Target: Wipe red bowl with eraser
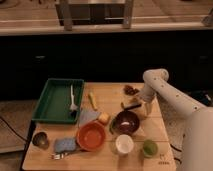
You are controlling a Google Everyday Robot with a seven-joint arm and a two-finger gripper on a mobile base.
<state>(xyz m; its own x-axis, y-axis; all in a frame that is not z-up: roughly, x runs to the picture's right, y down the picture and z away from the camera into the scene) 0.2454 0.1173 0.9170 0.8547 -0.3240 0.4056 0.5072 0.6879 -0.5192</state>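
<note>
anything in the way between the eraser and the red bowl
Partly: the dark bowl and a small orange piece lie between the eraser and the red bowl. The pincer is right at the eraser, nothing visible between.
</note>
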